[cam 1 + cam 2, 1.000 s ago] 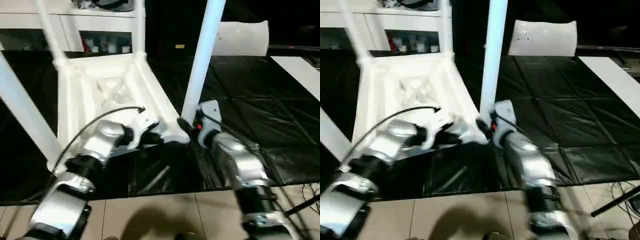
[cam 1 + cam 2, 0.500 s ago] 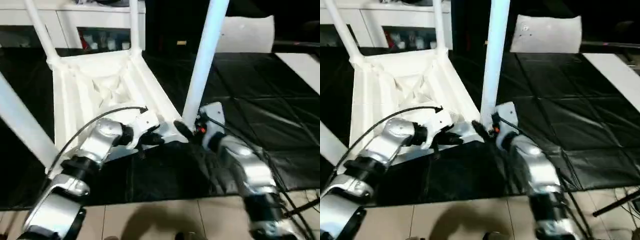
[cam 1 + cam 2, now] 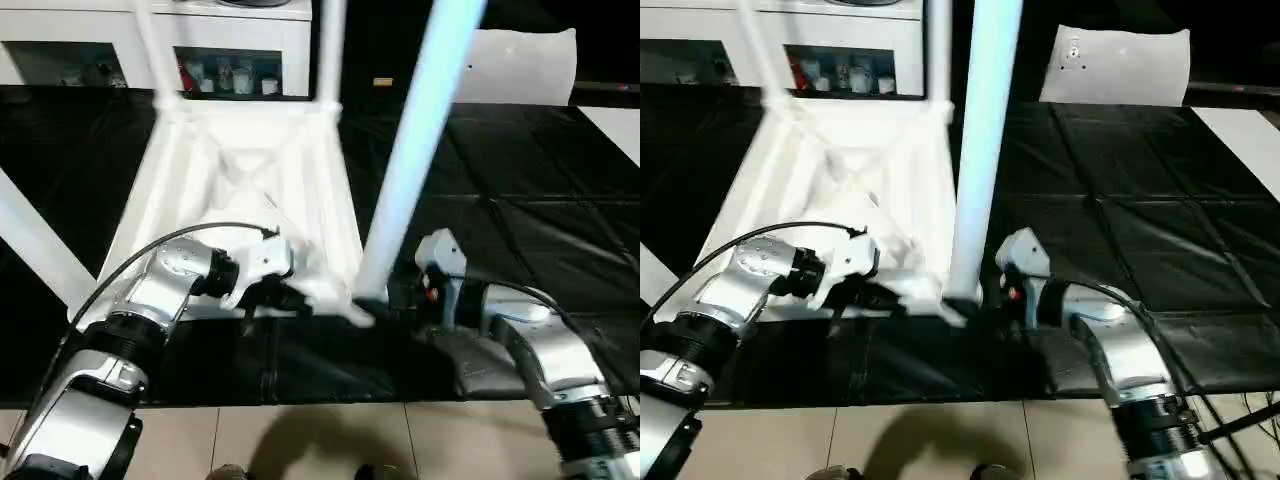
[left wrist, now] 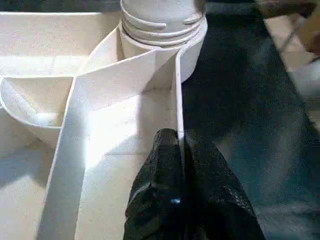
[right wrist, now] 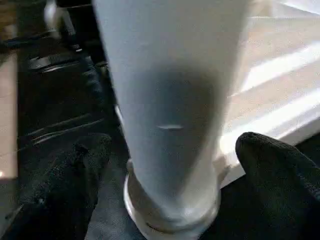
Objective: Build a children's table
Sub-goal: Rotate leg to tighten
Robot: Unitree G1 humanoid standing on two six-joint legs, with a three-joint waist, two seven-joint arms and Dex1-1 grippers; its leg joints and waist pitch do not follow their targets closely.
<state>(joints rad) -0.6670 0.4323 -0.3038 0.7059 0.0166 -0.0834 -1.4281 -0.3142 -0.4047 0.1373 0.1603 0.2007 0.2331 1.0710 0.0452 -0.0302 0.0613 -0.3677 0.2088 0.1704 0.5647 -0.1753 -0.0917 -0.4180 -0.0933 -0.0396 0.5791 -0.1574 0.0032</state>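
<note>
The black sheeted work mat [image 3: 520, 230] is spread over a table, and the white plastic rectangular tabletop [image 3: 250, 190] is laid on it upside down, ribbed underside up. Four long tapered white tube legs are seen rising from its corner sockets: the near right leg [image 3: 420, 150] stands upright at the corner closest to both grippers, the near left leg [image 3: 35, 245] slants up and out at the left edge, and the two far legs [image 3: 330, 50] are seen at the back corners.

A white cabinet with glass doors [image 3: 225, 45] is seen beyond the tabletop, and a flat white sheet with a small hole [image 3: 1115, 65] stands upright at the far right, beyond the mat.

The left gripper [image 4: 179, 150] is placed at the near edge of the tabletop, just beside the socket of the near right leg. Its two black fingers are pressed together on a thin upright rib [image 4: 177, 95] of the underside, which is pinched between them.

The right gripper [image 5: 170, 165] is positioned at the base of the near right leg. Its fingers [image 5: 277, 165] are spread wide, one on either side of the tube, with a gap visible between each finger and the leg; nothing is gripped.
</note>
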